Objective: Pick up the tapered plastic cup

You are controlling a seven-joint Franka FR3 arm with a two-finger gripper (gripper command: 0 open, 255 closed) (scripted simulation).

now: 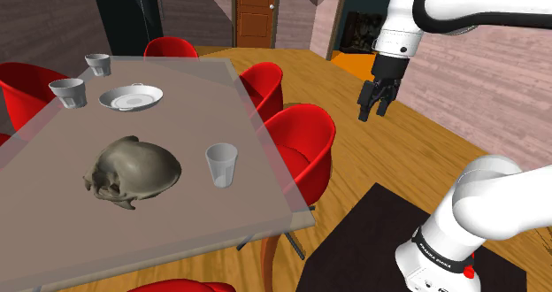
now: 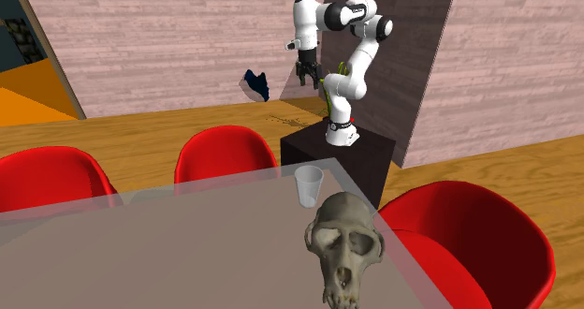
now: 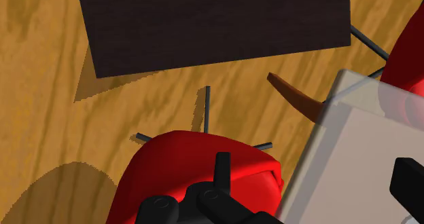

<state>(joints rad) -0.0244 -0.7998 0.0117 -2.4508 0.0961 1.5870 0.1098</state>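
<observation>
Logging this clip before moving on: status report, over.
Pincer open, empty, high above a red chair. Cup upright near table edge, untouched. Skull beside it, apart, not blocking.

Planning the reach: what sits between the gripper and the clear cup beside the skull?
In the shoulder view, a red chair and the edge of the table lie between the gripper and the cup; that strip of tabletop is bare.

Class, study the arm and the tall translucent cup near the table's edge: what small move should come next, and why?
Probably carry the gripper sideways over the table toward the cup, not yet down. It hangs above a red chair beside the table, well clear of the cup, with fingers open and empty.
</observation>
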